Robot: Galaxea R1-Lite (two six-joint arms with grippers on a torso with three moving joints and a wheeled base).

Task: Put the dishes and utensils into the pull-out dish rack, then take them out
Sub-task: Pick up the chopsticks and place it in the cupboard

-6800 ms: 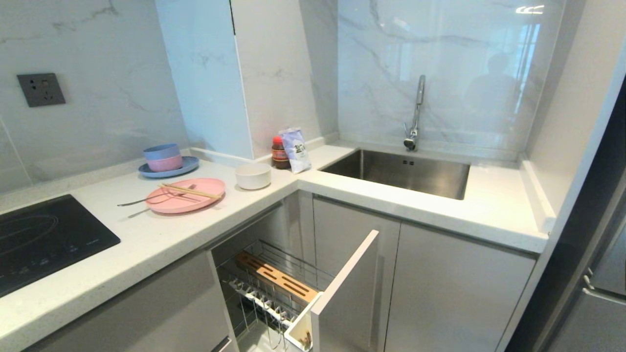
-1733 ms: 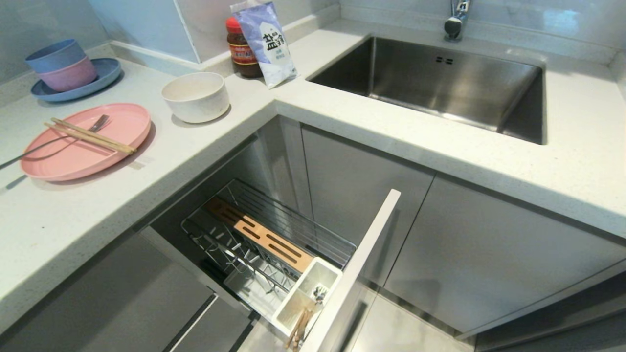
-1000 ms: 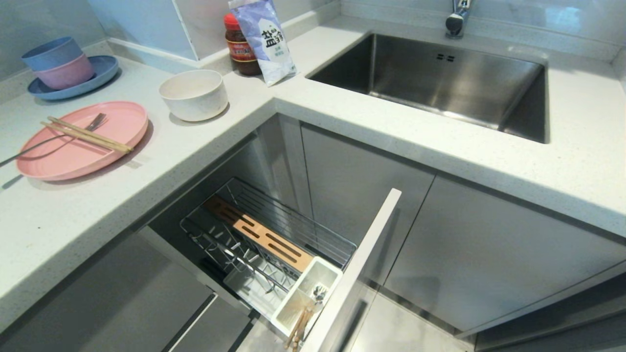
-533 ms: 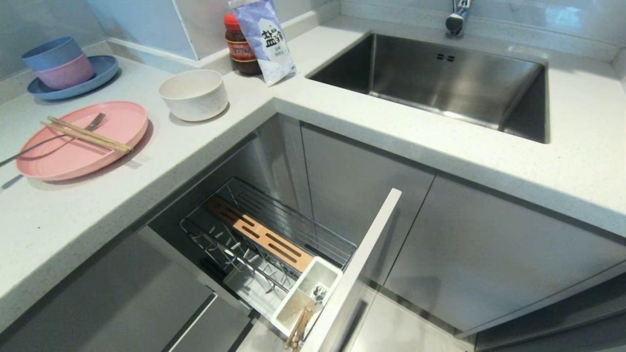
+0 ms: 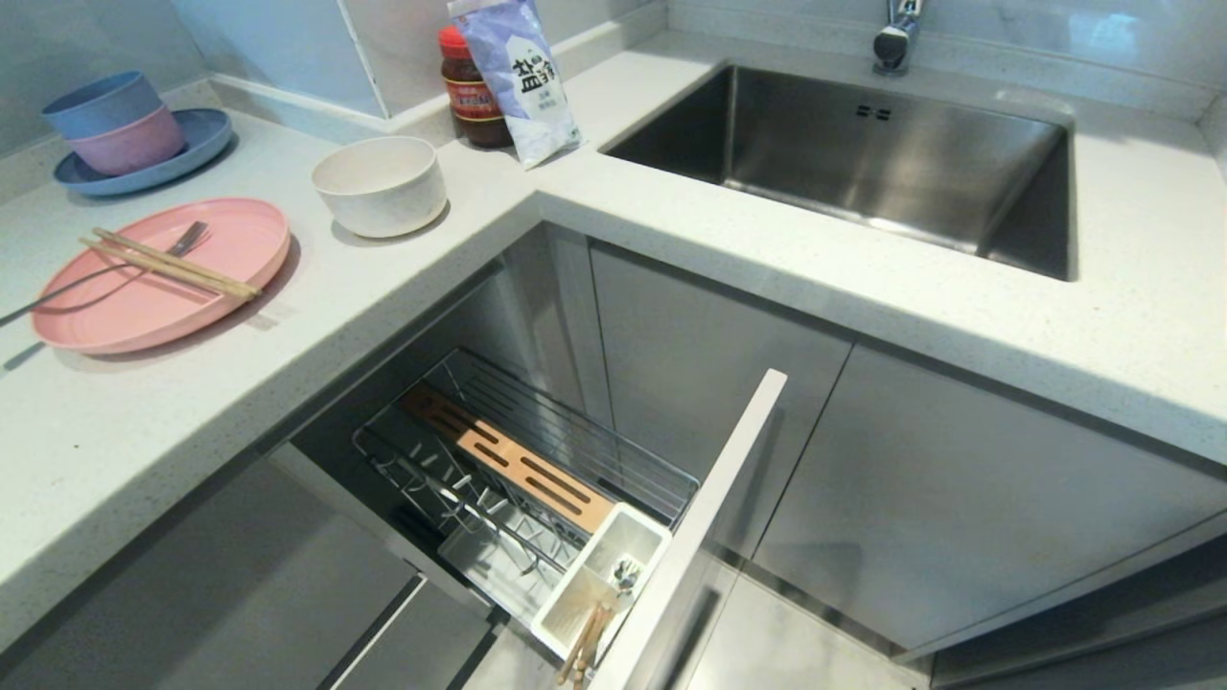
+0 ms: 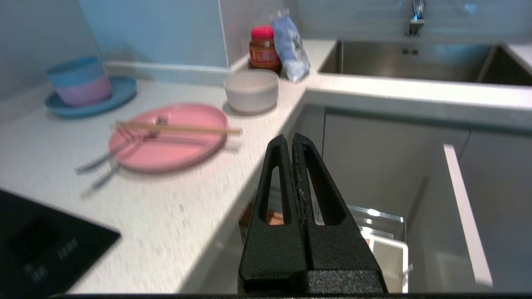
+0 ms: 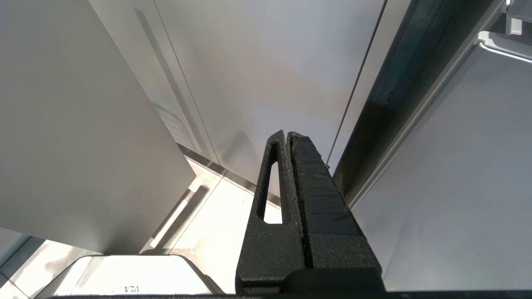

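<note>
Both jaws are pressed together, empty: left gripper [image 6: 292, 139], right gripper [image 7: 287, 135]. The chrome wire rack [image 5: 537, 479] runs diagonally lower centre. Upper left, the flat pink plate [image 5: 158, 278] carries wooden chopsticks [image 5: 173, 266] slanting down-right across a thin metal fork [image 5: 115, 270]; the round bowl [image 5: 381, 184] stands beside.

Only the viewpoint changed, not the objects. Compared with the earliest shot, the head camera is now closer and pitched further down. The wall socket and the hob [image 6: 41, 245] have dropped out of the head view, and the tap [image 5: 891, 43] is cropped to its base. The pull-out dish rack [image 5: 575, 450] has come up from the bottom edge toward centre. The pink plate [image 5: 158, 278] has slid out to the left edge. One more slight shift followed; nothing has changed in the last second.
</note>
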